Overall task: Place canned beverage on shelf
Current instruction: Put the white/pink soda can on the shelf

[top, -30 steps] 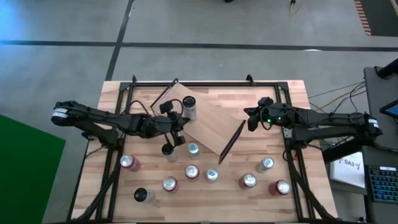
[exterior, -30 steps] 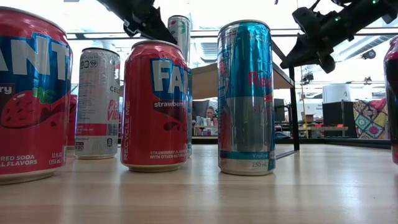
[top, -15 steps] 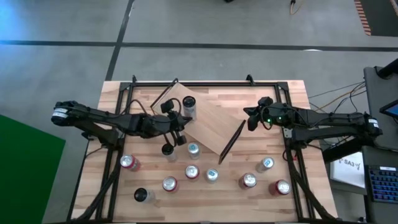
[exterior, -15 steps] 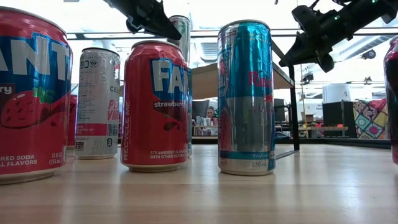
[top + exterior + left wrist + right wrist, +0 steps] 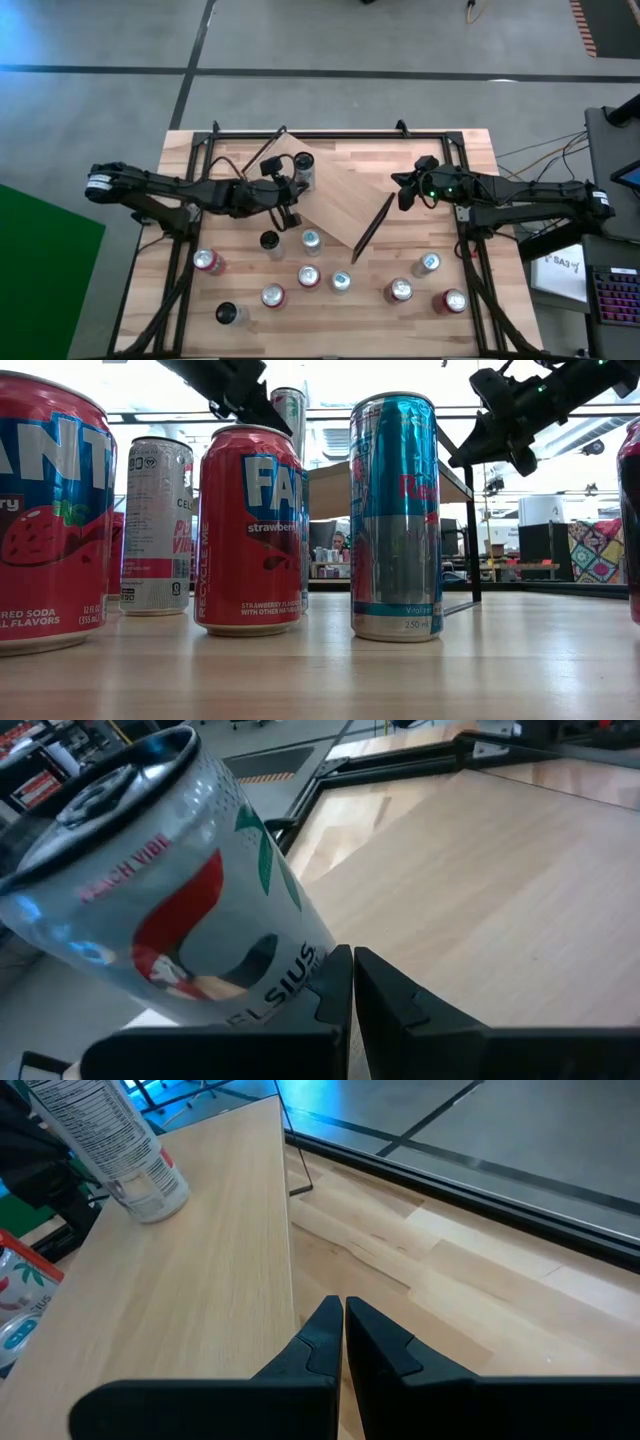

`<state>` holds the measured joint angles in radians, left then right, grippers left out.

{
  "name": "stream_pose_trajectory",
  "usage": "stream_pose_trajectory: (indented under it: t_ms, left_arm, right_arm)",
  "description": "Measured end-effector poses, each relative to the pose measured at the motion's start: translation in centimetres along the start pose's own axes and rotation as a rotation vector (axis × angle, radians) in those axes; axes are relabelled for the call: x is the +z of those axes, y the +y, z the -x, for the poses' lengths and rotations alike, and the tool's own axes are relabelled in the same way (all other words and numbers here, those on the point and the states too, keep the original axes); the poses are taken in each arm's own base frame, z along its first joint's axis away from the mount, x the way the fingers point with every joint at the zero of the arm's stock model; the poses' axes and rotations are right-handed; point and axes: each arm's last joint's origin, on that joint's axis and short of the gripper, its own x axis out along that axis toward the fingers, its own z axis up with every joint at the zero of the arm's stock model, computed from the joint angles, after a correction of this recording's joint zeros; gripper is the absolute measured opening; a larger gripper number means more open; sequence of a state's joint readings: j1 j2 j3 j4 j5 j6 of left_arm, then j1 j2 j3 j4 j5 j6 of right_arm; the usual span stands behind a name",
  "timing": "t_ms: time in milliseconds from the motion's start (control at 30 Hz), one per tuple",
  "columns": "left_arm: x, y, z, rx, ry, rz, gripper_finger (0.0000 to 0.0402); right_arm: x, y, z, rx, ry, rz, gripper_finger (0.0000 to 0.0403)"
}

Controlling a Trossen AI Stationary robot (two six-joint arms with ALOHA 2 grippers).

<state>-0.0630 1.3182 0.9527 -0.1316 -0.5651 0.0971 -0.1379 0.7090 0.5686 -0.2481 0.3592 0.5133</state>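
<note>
One shelf [image 5: 335, 195], eleven cans: one on the shelf [image 5: 303, 168], ten on the tabletop [image 5: 470, 165].

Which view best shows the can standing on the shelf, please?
The right wrist view: the can stands upright on the shelf, unblocked. The high view shows only its top, beside the left gripper. The left wrist view shows it partly; the low view hides most.

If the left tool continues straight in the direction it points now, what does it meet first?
Most likely the white Celsius can standing on the shelf: it sits just ahead of the shut left tool, slightly off to one side, so contact could be glancing.
</note>
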Motion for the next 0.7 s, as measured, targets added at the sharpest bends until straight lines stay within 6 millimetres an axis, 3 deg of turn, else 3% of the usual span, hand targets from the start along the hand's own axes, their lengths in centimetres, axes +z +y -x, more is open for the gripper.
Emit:
stream_pose_trajectory:
  t_ms: [267,567,700]
  left_arm:
    - [-0.1,0.4,-0.2,0.011,0.006,-0.012,0.0000]
    - [-0.7,0.7,1.6,-0.018,0.077,0.007,0.0000]
    - [-0.7,0.9,1.4,-0.008,0.079,0.014,0.0000]
  right_arm:
    - [0.0,0.0,0.0,-0.001,0.001,0.001,0.0009]
    - [0.0,0.0,0.0,-0.001,0.001,0.001,0.0009]
    - [0.0,0.0,0.0,-0.001,0.002,0.001,0.0009]
